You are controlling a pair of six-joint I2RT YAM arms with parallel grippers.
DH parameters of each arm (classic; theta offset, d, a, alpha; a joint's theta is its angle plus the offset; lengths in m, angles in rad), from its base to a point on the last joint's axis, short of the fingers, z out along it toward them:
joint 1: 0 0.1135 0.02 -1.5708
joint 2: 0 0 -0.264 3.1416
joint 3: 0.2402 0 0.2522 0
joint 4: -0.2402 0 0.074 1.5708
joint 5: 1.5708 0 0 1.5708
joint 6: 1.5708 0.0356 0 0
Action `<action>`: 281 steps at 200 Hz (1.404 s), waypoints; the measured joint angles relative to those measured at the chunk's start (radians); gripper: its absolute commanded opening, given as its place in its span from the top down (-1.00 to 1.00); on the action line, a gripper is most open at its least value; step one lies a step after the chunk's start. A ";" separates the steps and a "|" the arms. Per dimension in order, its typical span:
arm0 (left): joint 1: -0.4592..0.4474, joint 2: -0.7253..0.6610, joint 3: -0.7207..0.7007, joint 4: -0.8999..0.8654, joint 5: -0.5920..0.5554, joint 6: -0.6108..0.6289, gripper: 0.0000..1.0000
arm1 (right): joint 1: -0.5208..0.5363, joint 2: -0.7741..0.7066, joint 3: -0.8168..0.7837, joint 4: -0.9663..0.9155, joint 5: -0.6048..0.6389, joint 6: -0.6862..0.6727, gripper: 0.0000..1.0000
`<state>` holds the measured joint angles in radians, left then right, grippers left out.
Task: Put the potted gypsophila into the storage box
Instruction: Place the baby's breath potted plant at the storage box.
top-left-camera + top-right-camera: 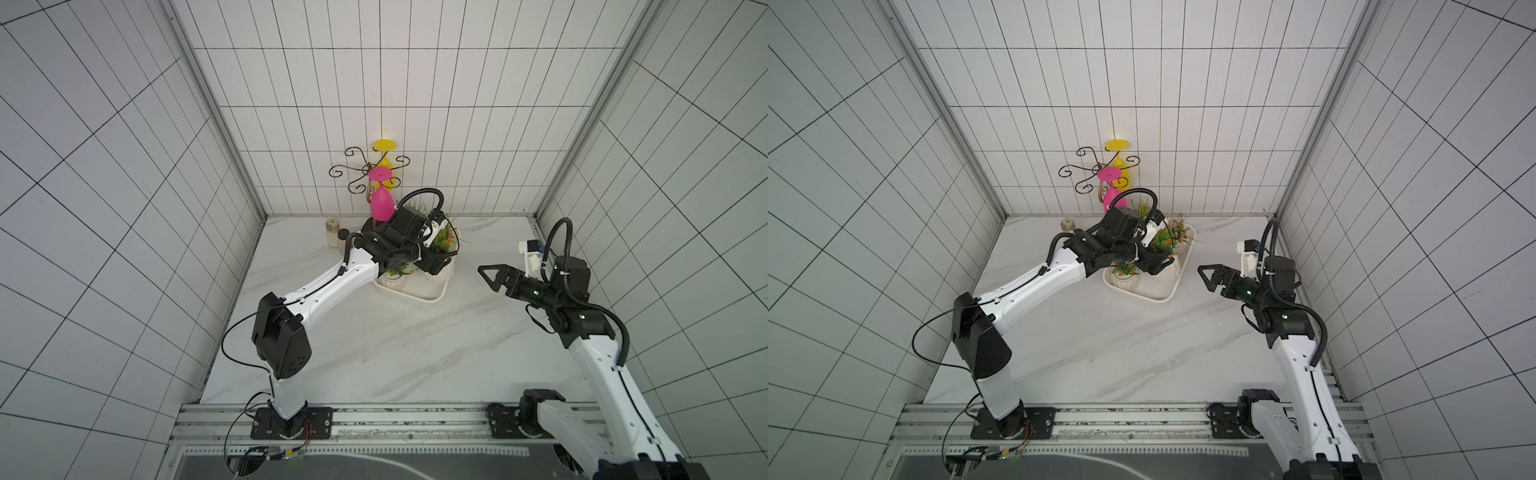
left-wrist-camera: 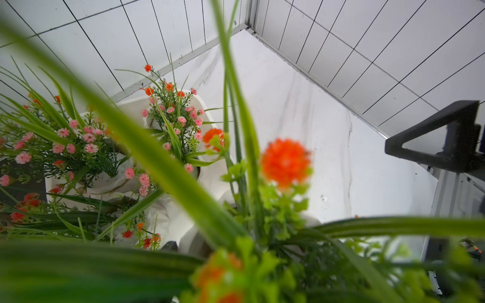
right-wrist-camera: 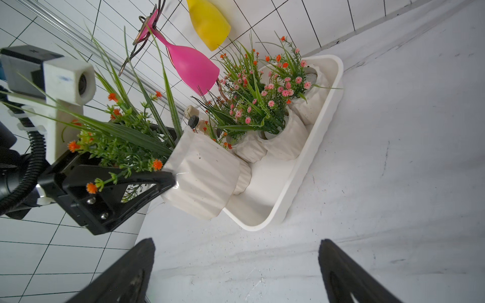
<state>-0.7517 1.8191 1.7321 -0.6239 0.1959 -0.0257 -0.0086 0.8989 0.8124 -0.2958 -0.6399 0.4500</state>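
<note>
My left gripper [image 3: 170, 160] is shut on the rim of a potted gypsophila [image 3: 202, 181], a white ribbed pot with orange flowers and long green blades. The pot hangs tilted over the near end of the storage box [image 3: 312, 168], a shallow white tub. Both top views show the same grip [image 1: 436, 266] [image 1: 1154, 266] above the storage box [image 1: 419, 297] [image 1: 1158, 297]. Foliage hides the jaws in the left wrist view. Other pots with pink flowers [image 3: 283, 141] stand inside the box. My right gripper [image 1: 488, 274] [image 3: 236, 244] hovers open and empty to the right of the box.
A scrolled metal rack [image 1: 353, 170] at the back wall holds a pink goblet [image 1: 381, 205] and a yellow goblet [image 1: 384, 146] upside down. Two small jars [image 1: 332, 230] stand in the back left corner. Bare marble table [image 1: 395, 353] lies in front of the box.
</note>
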 measured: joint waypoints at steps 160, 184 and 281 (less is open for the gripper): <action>0.000 0.089 -0.162 0.164 -0.158 0.051 -0.21 | 0.000 0.027 -0.006 -0.045 0.003 -0.036 -0.99; 0.000 0.107 -0.163 0.164 -0.178 0.053 -0.21 | 0.000 0.026 -0.006 -0.045 0.003 -0.035 -0.99; 0.000 0.167 -0.164 0.186 -0.254 0.061 -0.22 | 0.000 0.024 -0.023 -0.043 0.002 -0.035 -0.99</action>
<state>-0.7517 1.9865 1.5684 -0.4377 -0.0582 0.0353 -0.0086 0.9230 0.7898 -0.3386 -0.6380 0.4152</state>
